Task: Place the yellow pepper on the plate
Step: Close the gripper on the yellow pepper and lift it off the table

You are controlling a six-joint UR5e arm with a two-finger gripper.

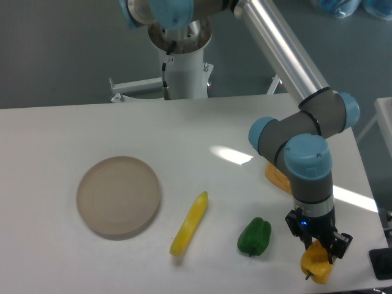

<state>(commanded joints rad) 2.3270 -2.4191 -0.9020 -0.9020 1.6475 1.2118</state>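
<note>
The claw (320,244) covers the top of the yellow pepper (316,266), so whether its fingers press the pepper cannot be told. An orange piece (276,177) on the right of the surface (202,128) is mostly hidden behind the arm's wrist (294,144). Part of the arm is cut off by the top edge. A dark object (383,263) at the near right is cut by the edge.
</note>
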